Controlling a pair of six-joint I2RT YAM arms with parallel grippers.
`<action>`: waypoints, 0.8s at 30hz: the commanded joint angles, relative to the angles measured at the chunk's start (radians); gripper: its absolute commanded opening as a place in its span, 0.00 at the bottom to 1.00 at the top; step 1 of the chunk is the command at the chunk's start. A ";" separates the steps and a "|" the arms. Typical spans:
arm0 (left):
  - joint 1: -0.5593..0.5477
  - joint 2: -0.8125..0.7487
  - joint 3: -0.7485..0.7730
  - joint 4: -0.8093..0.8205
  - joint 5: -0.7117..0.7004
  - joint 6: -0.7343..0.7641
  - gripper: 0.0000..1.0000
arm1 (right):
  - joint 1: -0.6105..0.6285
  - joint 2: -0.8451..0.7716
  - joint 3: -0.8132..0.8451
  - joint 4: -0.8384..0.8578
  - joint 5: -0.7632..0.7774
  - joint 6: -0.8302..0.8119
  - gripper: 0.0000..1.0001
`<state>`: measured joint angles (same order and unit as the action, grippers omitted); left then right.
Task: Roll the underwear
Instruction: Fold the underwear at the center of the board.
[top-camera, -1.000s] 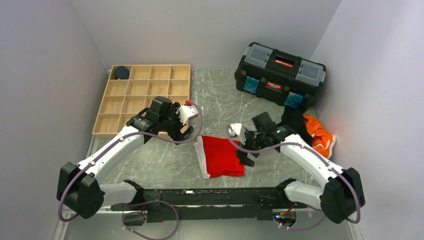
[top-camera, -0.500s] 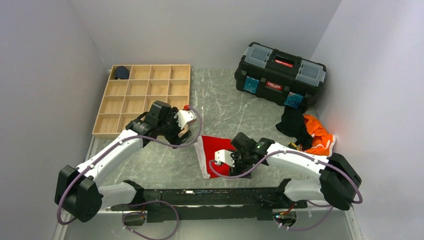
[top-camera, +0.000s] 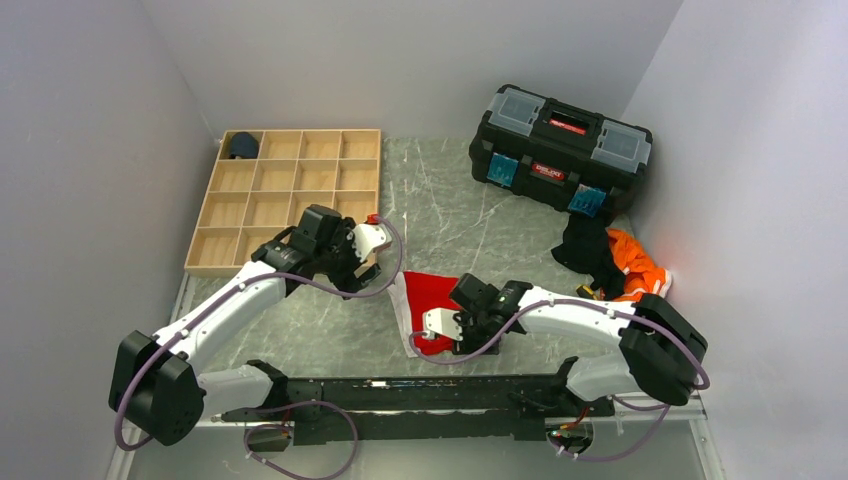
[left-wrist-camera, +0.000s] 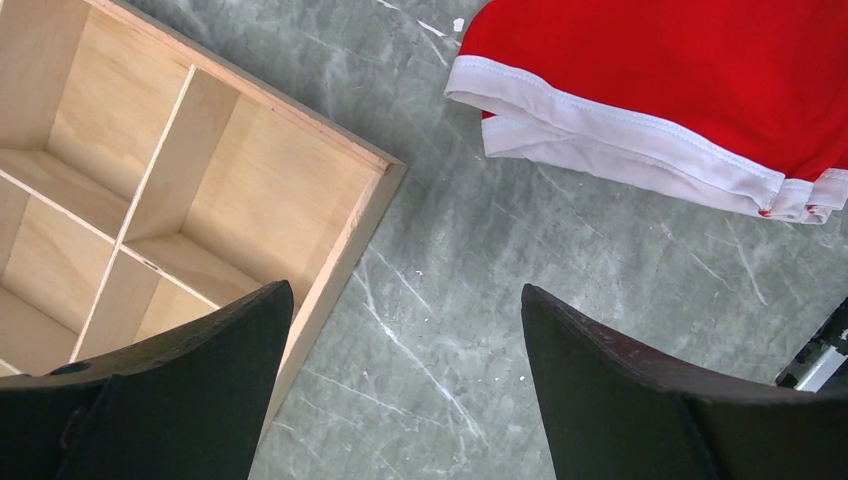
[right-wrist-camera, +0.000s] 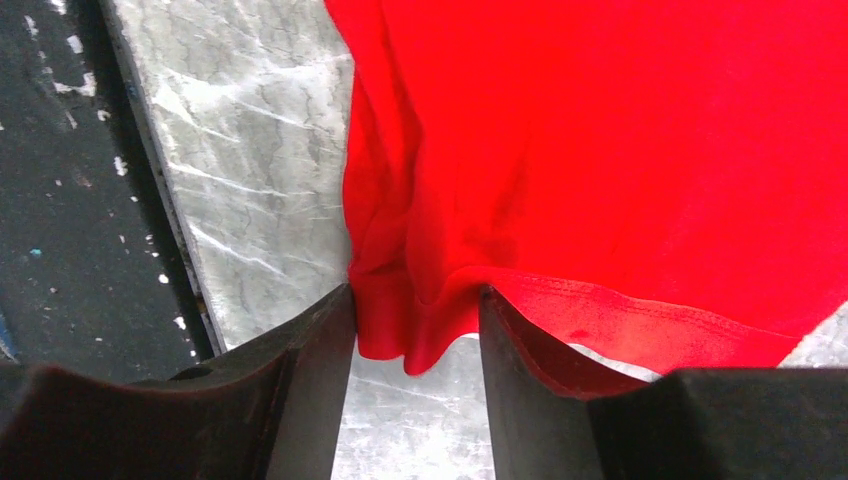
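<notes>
Your right gripper (top-camera: 441, 334) has swung across since a second ago. Then it hung above the right edge of the small bright red fabric underwear (top-camera: 428, 293), close to the black cloth (top-camera: 586, 245). Now it sits low at the garment's near edge, further left than half a second ago. Your left gripper (top-camera: 362, 262) has drifted slightly toward you and has hardly shifted in the last half second. The underwear lay as a flat square a second ago, and it now bunches at the near right corner.

In the right wrist view the two dark wedge-shaped fingers (right-wrist-camera: 310, 370) press in on a folded hem of the red cloth (right-wrist-camera: 620, 150), which fills the gap and touches both. The fabric is smooth and matte, with soft creases running into the pinch. The hem lies on the grey veined marble-look table (right-wrist-camera: 250, 150), just beside the black speckled rail (right-wrist-camera: 60, 150).

The left gripper's (left-wrist-camera: 405, 300) jaws stand wide apart with nothing between them. It hovers over the corner of the pale wooden compartment tray (left-wrist-camera: 340, 138), whose grain shows. The underwear's (left-wrist-camera: 700, 80) stitched white trim lies doubled near it, apart from the tray.

The underwear lies in the middle of the table, between the two arms.
</notes>
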<state>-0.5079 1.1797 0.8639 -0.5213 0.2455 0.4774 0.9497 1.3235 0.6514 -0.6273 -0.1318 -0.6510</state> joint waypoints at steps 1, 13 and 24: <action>0.008 -0.017 0.012 0.014 0.003 0.014 0.90 | 0.007 0.020 -0.001 0.007 0.020 0.011 0.48; 0.008 -0.006 0.009 0.018 -0.002 0.022 0.89 | 0.009 0.003 0.018 -0.056 0.008 0.022 0.49; 0.008 0.017 0.009 0.024 -0.004 0.018 0.88 | 0.048 -0.020 0.039 -0.095 -0.014 0.046 0.61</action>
<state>-0.5041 1.1915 0.8639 -0.5201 0.2447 0.4862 0.9775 1.3220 0.6594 -0.6735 -0.1249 -0.6262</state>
